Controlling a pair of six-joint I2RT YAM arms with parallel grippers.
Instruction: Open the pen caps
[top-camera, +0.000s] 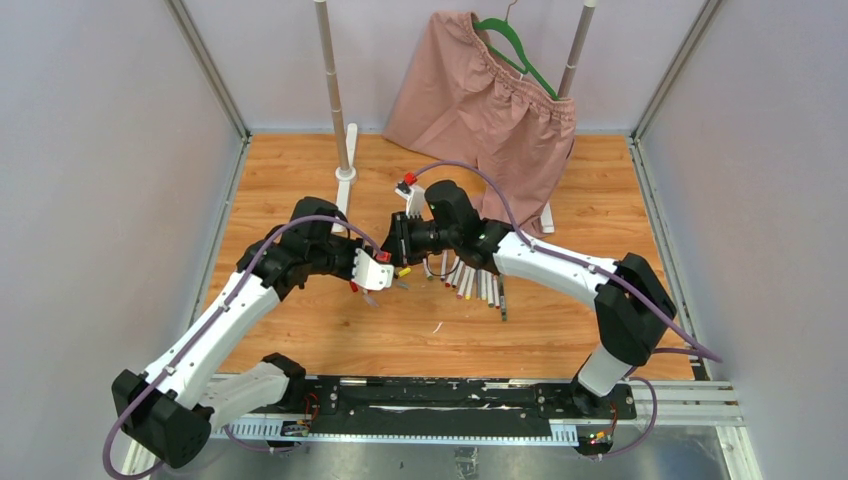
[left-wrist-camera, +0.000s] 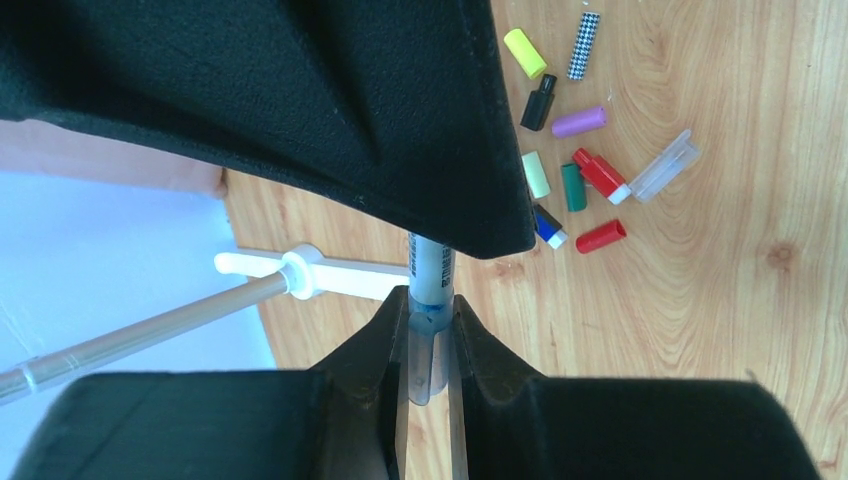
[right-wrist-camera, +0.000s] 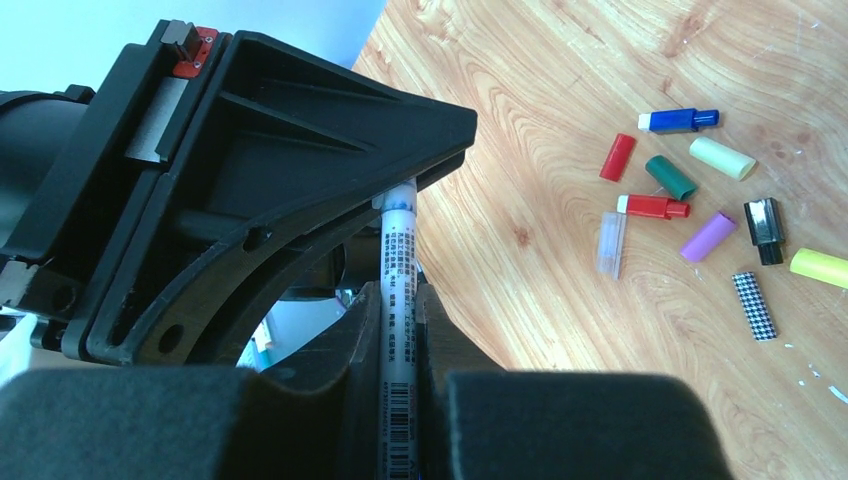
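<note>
- Where my two arms meet at the centre of the top view, both tools are clamped on one pen (left-wrist-camera: 432, 262) held between them above the counter (top-camera: 300, 330).
- My left tool (left-wrist-camera: 430, 305) is clenched on the grey cap (left-wrist-camera: 430, 370) at the pen's end, low in the middle of the left wrist frame. A blue band shows just at its fingertips (left-wrist-camera: 398, 300).
- I cannot tell whether that cap has come free of the barrel.
- My right tool (right-wrist-camera: 398, 295) is grasping the printed white barrel of the same pen, at the bottom centre of the right wrist frame.
- Loose caps (left-wrist-camera: 572, 186) lie in a scatter on the wood at the upper right of the left wrist frame. They are yellow, black, purple, green, red, blue, clear and one chequered.
- Other pens (top-camera: 475, 285) lie side by side in a row just right of and below my tools in the top view.
- Pink shorts (top-camera: 490, 100) hang on a green hanger at the top centre.
</note>
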